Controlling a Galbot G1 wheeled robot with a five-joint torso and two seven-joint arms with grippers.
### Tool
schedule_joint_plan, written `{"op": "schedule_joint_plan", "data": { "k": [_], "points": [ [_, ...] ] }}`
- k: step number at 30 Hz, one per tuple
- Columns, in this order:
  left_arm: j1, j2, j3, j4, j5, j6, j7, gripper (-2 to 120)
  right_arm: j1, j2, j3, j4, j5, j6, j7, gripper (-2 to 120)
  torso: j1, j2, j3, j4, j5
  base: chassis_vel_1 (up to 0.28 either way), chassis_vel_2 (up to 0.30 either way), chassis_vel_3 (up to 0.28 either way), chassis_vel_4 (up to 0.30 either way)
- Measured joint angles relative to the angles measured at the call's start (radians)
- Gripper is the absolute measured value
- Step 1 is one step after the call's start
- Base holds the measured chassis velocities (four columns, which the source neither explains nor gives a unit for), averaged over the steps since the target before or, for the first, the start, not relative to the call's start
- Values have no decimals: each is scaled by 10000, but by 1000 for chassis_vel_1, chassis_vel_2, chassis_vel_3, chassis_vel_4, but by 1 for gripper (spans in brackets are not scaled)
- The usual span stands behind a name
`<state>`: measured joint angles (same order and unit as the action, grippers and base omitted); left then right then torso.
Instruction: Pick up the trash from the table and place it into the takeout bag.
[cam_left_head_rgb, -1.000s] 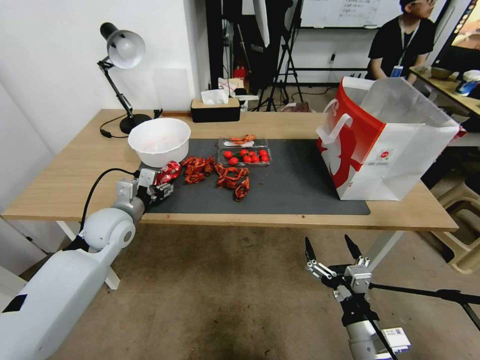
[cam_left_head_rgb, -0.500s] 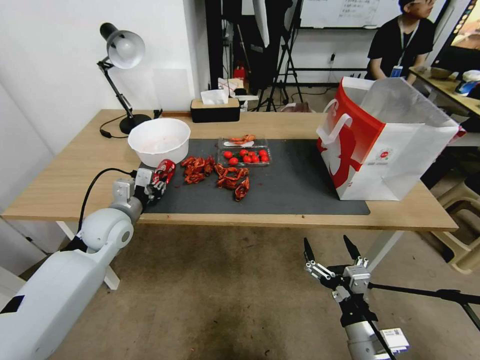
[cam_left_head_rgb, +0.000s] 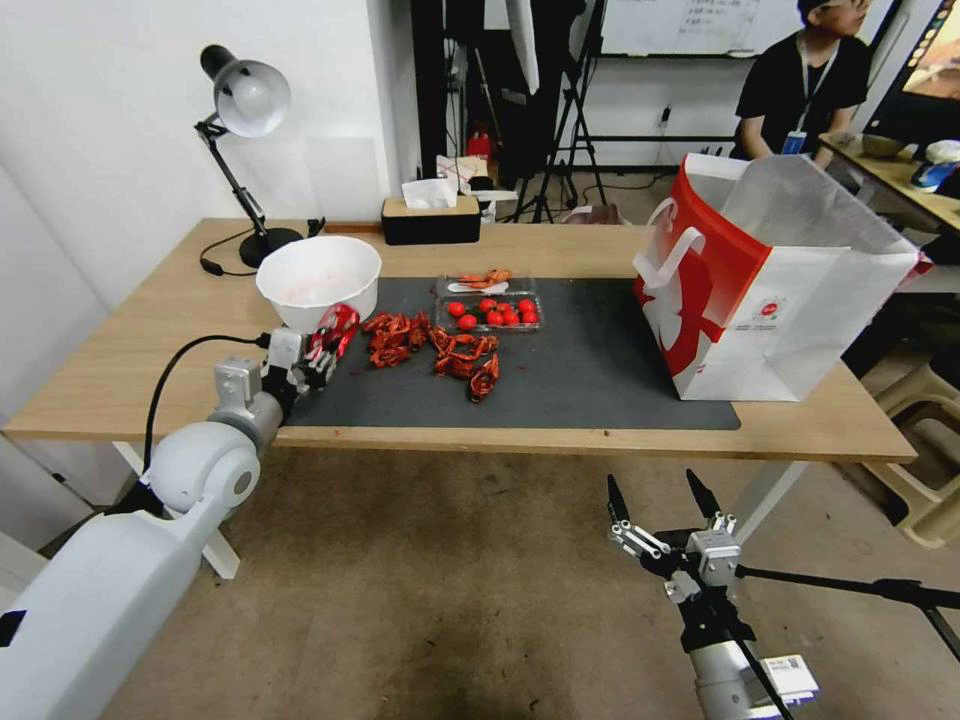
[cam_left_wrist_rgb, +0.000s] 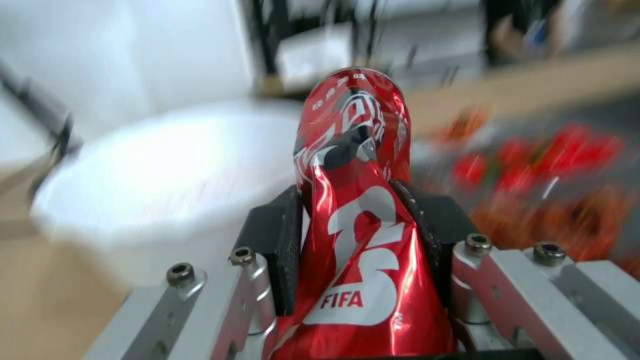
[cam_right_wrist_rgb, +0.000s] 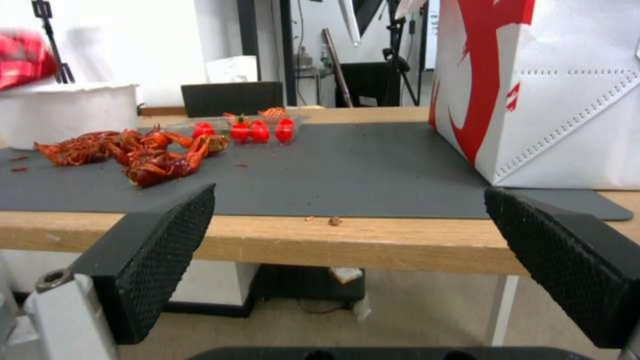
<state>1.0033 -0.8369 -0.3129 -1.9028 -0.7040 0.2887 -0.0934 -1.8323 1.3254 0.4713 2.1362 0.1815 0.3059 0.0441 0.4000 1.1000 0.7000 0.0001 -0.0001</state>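
My left gripper (cam_left_head_rgb: 322, 352) is shut on a crushed red soda can (cam_left_head_rgb: 336, 330), held just above the left end of the dark mat (cam_left_head_rgb: 590, 370), close to the white bowl (cam_left_head_rgb: 320, 278). In the left wrist view the can (cam_left_wrist_rgb: 357, 200) stands clamped between both black fingers (cam_left_wrist_rgb: 277, 240). A clear plastic container (cam_left_head_rgb: 490, 305) holding red tomatoes sits mid-mat. The red-and-white takeout bag (cam_left_head_rgb: 770, 290) stands open at the table's (cam_left_head_rgb: 140, 350) right end. My right gripper (cam_left_head_rgb: 655, 490) is held open in front of the table's front edge, facing the bag (cam_right_wrist_rgb: 553, 95).
A pile of red crayfish shells (cam_left_head_rgb: 435, 350) lies on the mat between the bowl and the container. A desk lamp (cam_left_head_rgb: 245, 110) and a black tissue box (cam_left_head_rgb: 430, 220) stand at the back. The mat's middle towards the bag is bare.
My left gripper has lifted the can off the mat and carried it up and slightly back, closer to the white bowl. The right arm has barely moved.
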Motion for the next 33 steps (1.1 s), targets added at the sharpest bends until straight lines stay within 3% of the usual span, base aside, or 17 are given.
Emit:
{"op": "schedule_joint_plan", "data": {
  "k": [3,5,8,12,15,22,33],
  "points": [
    [-476,91,319,176,-439,-1681,926,32,2,-19,-45,1,-14,11,-10,100,0,0,0,-1,-1,0,0,0,0],
    [-608,92,410,222,-602,-1943,1117,32,2,-18,-48,5,-18,12,-12,100,0,0,0,-1,0,0,0,0,0],
    [-1250,13,865,472,-1151,-2637,2046,32,3,-3,-50,38,-28,12,-13,100,0,0,0,-1,0,0,0,0,0],
    [-1790,-104,1255,699,-1413,-2805,2568,32,5,12,-44,75,-32,8,-13,100,0,0,0,-2,1,0,0,0,0],
    [-2758,-304,2032,1061,-1733,-2854,3192,32,15,29,-41,130,-48,-23,-13,100,0,0,0,-3,3,0,0,0,0],
    [-4597,-870,3674,2005,-2124,-2937,4020,32,-4,25,-4,196,-71,-70,-6,100,0,-1,0,0,2,0,0,0,0],
    [-7581,-2562,5672,3805,-2561,-3077,4365,32,-260,-16,53,346,-199,-66,3,100,0,-1,1,1,5,0,0,0,0]
  ]
}}
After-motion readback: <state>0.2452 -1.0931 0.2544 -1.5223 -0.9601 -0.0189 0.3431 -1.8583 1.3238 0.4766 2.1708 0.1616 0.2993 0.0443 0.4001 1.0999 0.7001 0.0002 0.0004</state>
